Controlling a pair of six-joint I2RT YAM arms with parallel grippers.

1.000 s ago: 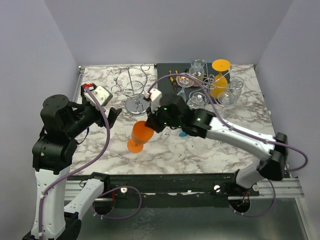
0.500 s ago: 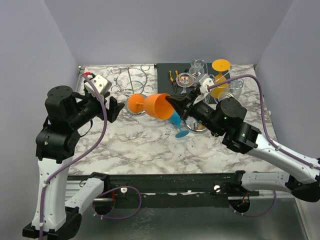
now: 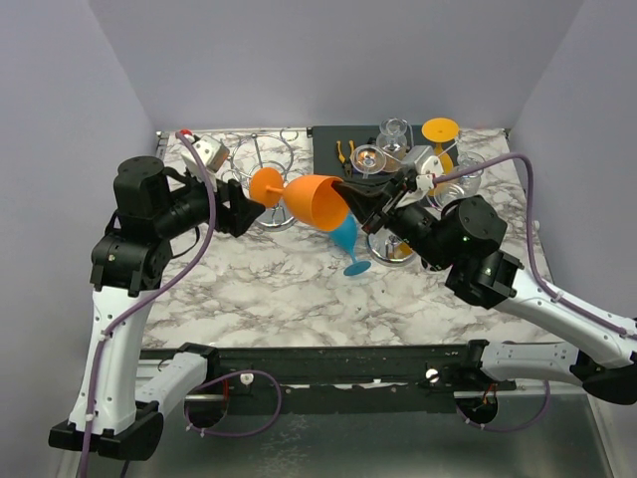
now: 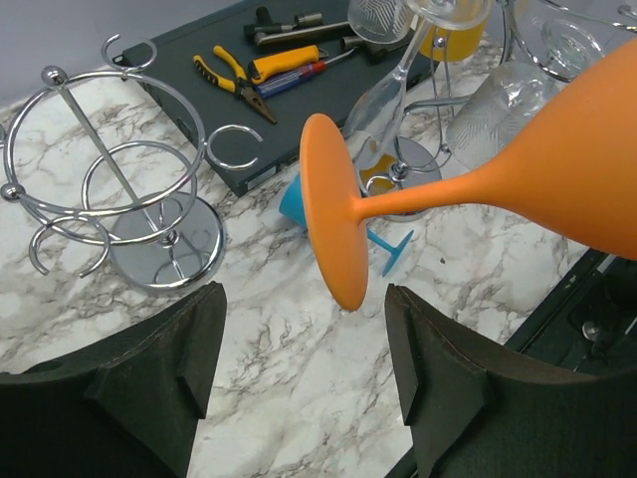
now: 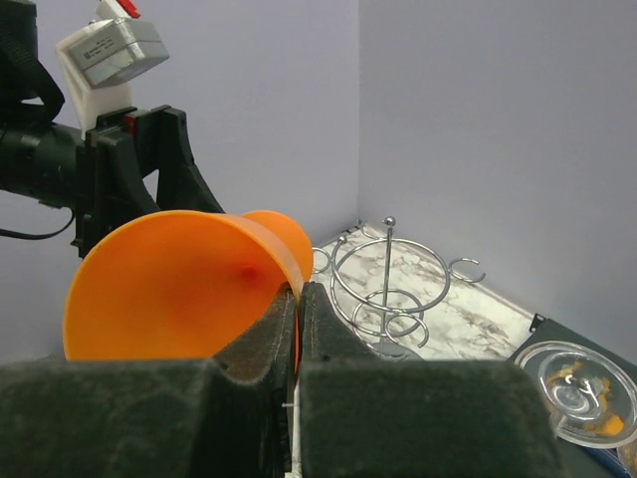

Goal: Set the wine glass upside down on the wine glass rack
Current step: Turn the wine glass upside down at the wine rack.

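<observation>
An orange wine glass (image 3: 317, 202) hangs on its side in the air above the table, its foot (image 4: 333, 224) pointing left. My right gripper (image 3: 360, 196) is shut on the rim of its bowl (image 5: 169, 289), one finger inside and one outside. My left gripper (image 3: 244, 211) stands open just short of the foot, whose lower edge sits between the fingertips (image 4: 214, 309) without touching them. The empty chrome wine glass rack (image 3: 267, 169) stands on the marble behind the glass and also shows in the left wrist view (image 4: 119, 189).
A blue glass (image 3: 347, 244) lies on its side on the table under the orange one. A dark tool tray (image 3: 336, 149) with pliers sits at the back. To the right a second rack (image 3: 428, 164) holds clear glasses and a yellow one.
The right arm has lifted the orange glass from the table's front, turned it on its side and carried it back. The left gripper has come right to its foot and narrowed a little.
</observation>
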